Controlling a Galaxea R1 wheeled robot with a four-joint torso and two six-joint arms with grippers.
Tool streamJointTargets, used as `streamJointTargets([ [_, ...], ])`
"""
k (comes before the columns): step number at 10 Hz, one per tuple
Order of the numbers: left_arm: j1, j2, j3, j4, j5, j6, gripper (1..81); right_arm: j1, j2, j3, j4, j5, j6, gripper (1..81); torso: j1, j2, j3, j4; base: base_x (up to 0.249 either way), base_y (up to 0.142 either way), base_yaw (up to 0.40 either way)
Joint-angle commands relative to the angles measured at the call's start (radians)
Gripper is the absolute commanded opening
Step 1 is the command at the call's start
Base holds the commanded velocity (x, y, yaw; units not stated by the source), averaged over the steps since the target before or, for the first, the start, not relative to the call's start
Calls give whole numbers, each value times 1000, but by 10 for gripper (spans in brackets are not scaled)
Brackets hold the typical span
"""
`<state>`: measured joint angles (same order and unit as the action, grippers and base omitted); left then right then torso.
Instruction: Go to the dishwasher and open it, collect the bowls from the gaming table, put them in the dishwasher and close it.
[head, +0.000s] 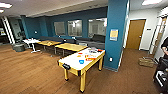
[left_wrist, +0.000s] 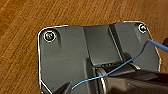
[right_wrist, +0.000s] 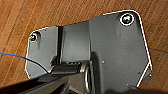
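The gaming table (head: 72, 65), with a white top, yellow rim and yellow legs, stands a short way ahead of me in the middle of the head view. On its top lie a bright blue bowl (head: 81, 61) near the middle and orange and red-orange bowls (head: 89, 58) further back, among other small items I cannot make out. The dishwasher is out of view. Both wrist views look down onto wooden floor (left_wrist: 20, 50) past my own dark plate.
A blue pillar (head: 115, 35) rises just right of the table. Behind stand two yellow-topped tables (head: 71, 46), a small white table (head: 31, 41) and a grey pouf (head: 18, 47). At right are a wooden door (head: 135, 33), a floor box (head: 146, 61) and a person (head: 165, 46).
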<state>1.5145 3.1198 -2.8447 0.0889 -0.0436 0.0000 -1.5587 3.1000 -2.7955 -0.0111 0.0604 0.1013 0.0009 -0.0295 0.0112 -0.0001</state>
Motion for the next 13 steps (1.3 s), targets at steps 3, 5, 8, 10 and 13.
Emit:
streamJointTargets([
  [3, -58, 4, -1, -3, 48, 3, 811, 54, 5, 2, -4, -47, -2, 811, 0, 0, 0, 0, 116, 0, 0],
  [5, -58, 4, -1, -5, 48, 3, 811, 54, 5, 2, -4, -47, -2, 811, 0, 0, 0, 0, 111, 0, 0],
  [8, -58, 2, -1, -5, 48, 3, 811, 56, 5, 1, -4, -47, -2, 811, 0, 0, 0, 0, 110, 0, 0],
  [10, -58, 2, -1, -5, 48, 2, 811, 56, 4, 2, -4, -47, -2, 811, 0, 0, 0, 0, 111, 0, 0],
  [13, -58, 2, -1, -5, 48, 2, 811, 54, 2, 2, -4, -47, -2, 811, 0, 0, 0, 0, 111, 0, 0],
])
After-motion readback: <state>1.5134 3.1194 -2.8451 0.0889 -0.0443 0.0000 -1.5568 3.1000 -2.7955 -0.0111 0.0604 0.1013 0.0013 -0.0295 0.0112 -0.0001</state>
